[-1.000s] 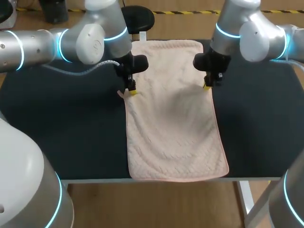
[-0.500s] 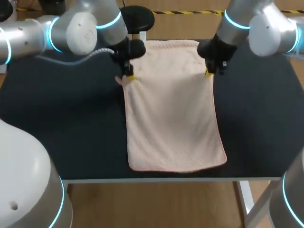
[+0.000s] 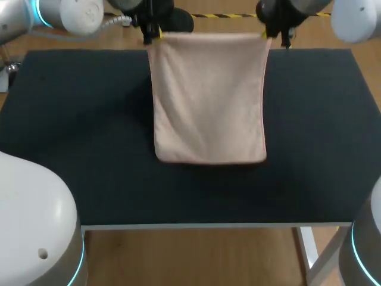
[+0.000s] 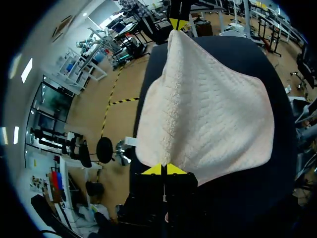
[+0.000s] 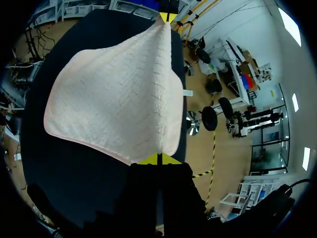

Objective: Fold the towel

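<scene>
Dark, matte table (image 3: 71, 119) fills the head view, seen from above and behind the robot. A pale pink, rectangular cloth towel (image 3: 208, 95) hangs over the table's far middle, held up partway along its two long sides, so it hangs doubled. The left gripper (image 3: 147, 34) pinches the left long side partway along and the right gripper (image 3: 275, 34) pinches the right long side partway along. The top edge runs taut and level between them. The bottom edge lies straight near the table's middle; whether it touches the surface or hangs just over it cannot be told.

Left wrist view: the left gripper (image 4: 163, 170) has its yellow tips pressed together on a long side of the towel. The towel (image 4: 208, 109) spreads out ahead of it above the table. The right gripper (image 4: 177, 22) clamps the opposite long side.

Right wrist view: the right gripper (image 5: 159, 159) is likewise clamped on its long side. The towel (image 5: 114, 94) fans out ahead, and the left gripper (image 5: 167, 17) grips the opposite long side.

The step in hand appears to be carrying the doubled towel toward the table's far side. To do it well, both arms should travel together at matching height and pace, keeping the edge taut without stretching it. The two hanging halves should stay squarely lined up. Letting go is best left until the cloth rests flat. Uneven travel would probably skew the fold.
</scene>
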